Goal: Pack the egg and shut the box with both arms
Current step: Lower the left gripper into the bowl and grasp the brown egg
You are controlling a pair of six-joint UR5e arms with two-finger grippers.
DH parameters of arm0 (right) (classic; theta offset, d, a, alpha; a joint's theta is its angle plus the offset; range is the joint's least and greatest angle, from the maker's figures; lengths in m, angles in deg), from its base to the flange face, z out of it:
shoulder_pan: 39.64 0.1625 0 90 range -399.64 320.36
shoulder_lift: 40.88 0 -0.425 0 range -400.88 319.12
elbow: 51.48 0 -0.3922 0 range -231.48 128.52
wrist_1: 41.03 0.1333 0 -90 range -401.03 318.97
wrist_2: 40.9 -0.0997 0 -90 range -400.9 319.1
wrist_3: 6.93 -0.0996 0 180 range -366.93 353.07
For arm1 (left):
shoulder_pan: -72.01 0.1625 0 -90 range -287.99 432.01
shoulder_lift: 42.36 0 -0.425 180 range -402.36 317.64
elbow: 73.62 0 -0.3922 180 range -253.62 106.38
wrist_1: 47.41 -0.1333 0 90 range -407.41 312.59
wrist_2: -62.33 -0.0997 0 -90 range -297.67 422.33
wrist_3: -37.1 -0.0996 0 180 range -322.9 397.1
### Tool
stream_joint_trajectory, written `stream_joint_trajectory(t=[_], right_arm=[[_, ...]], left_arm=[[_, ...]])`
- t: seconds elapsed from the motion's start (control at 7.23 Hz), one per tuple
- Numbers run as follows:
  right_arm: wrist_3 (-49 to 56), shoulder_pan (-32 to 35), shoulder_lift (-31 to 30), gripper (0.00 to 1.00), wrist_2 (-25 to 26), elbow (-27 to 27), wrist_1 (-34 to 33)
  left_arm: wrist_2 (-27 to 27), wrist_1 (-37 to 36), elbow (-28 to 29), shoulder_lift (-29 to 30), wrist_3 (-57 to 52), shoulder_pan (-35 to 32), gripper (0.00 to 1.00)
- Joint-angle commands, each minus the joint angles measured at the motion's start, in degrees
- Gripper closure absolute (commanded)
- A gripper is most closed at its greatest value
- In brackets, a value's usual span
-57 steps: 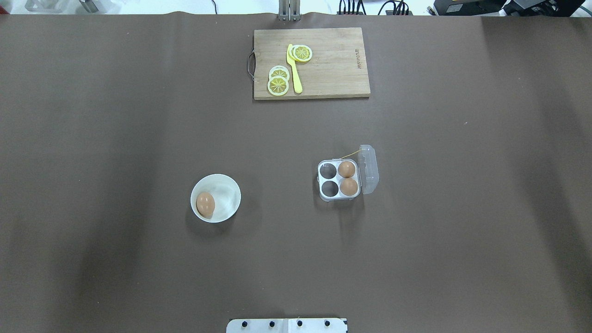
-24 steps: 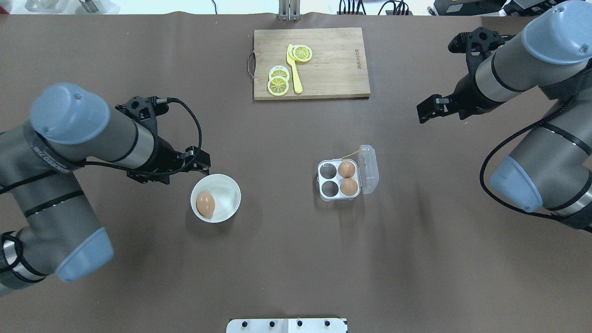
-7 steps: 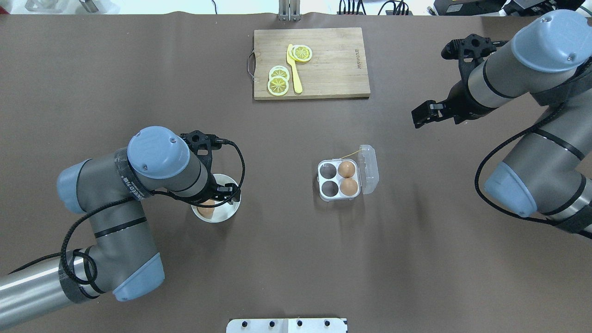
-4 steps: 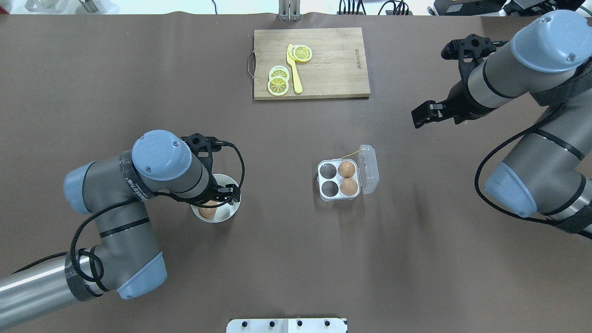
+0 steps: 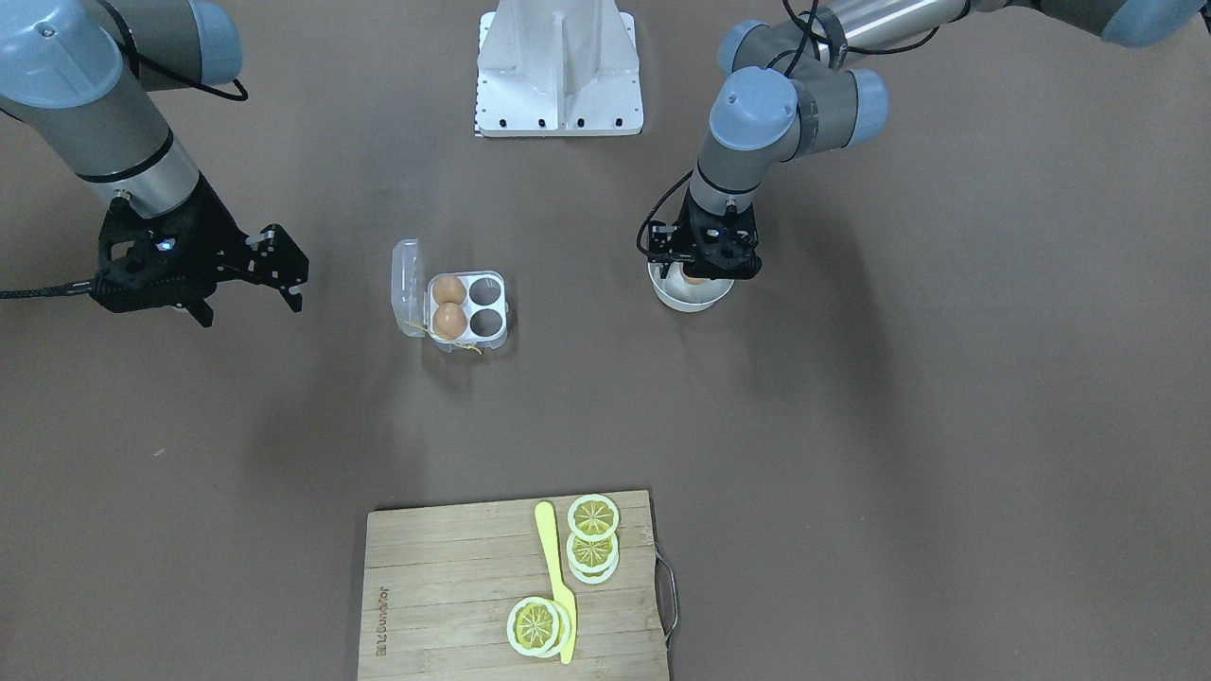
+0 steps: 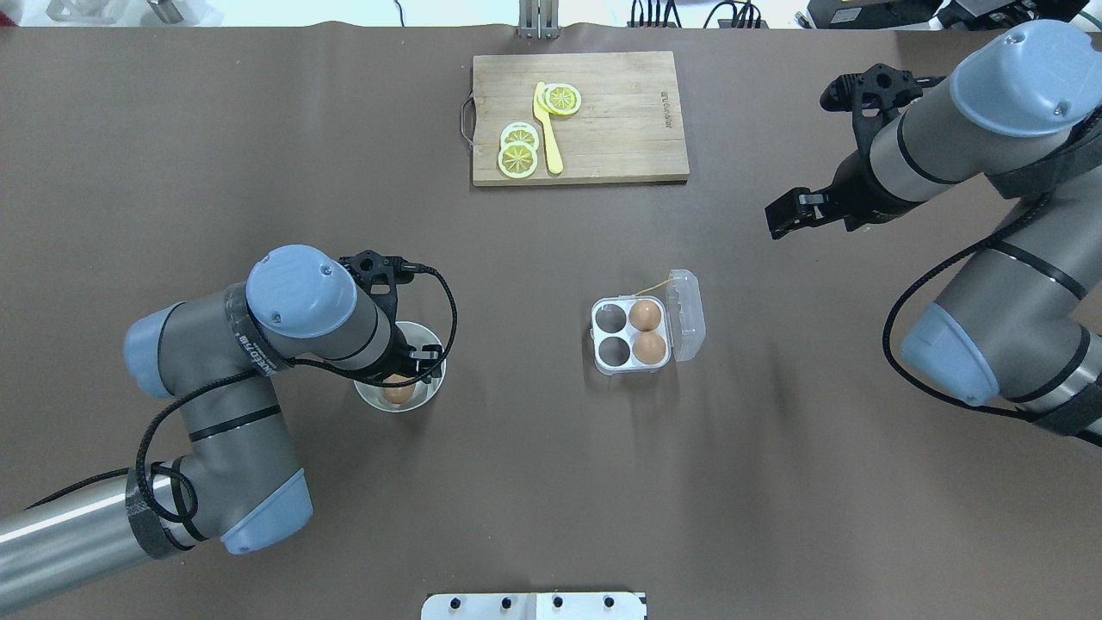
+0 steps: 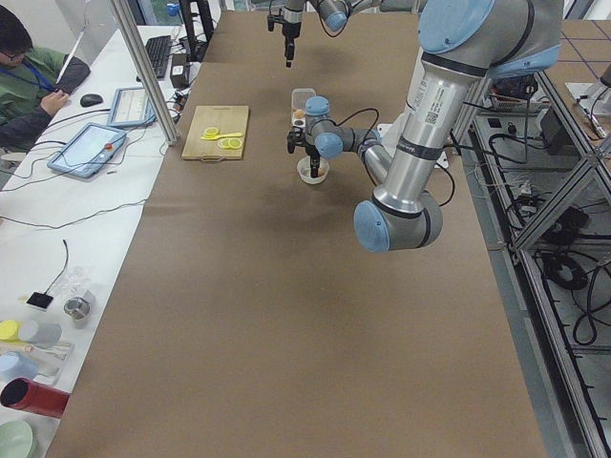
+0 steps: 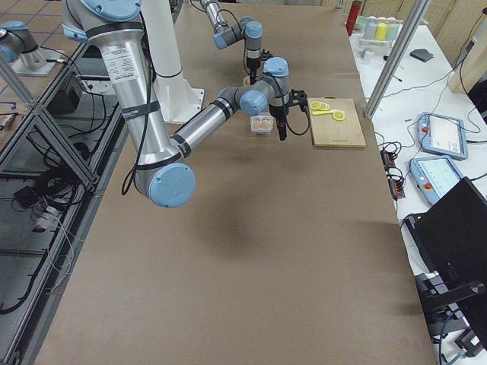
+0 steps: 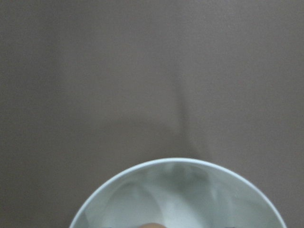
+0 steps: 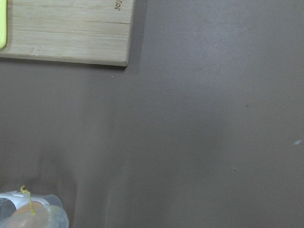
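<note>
A tan-brown egg (image 6: 398,393) lies in a white bowl (image 6: 426,398), mostly hidden under my left wrist. My left gripper (image 5: 701,272) reaches down into the bowl (image 5: 695,298), fingers spread either side of the egg, open. The left wrist view shows the bowl rim (image 9: 178,164) and a sliver of egg (image 9: 152,225). The clear egg carton (image 6: 630,366) stands mid-table with its lid (image 6: 687,314) open to the right. Two eggs fill its right cells; the two left cells are empty. My right gripper (image 6: 777,222) hovers open, far right of the carton.
A wooden cutting board (image 6: 620,120) with lemon slices (image 6: 518,149) and a yellow knife (image 6: 547,129) lies at the far middle. The white base block (image 6: 534,605) sits at the near edge. A yellow string (image 6: 654,284) trails from the carton.
My left arm swung over the bowl and lowered its gripper into it. In the last half second the egg shifted slightly right in the bowl. The right arm has moved in over the table.
</note>
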Motion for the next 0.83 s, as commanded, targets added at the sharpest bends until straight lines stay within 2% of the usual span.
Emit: stream_joint_trajectory(t=[0.0,0.14,0.69], right_arm=[[0.00,-0.02,0.00,0.00,0.01,0.07,0.00],[0.00,-0.02,0.00,0.00,0.01,0.07,0.00],[0.00,-0.02,0.00,0.00,0.01,0.16,0.00]], left_arm=[[1.35,-0.05,-0.70,0.00,1.18,0.01,0.83],[1.26,-0.14,-1.14,0.00,1.19,-0.08,0.99],[-0.92,0.03,-5.88,0.26,0.75,-2.44,1.00]])
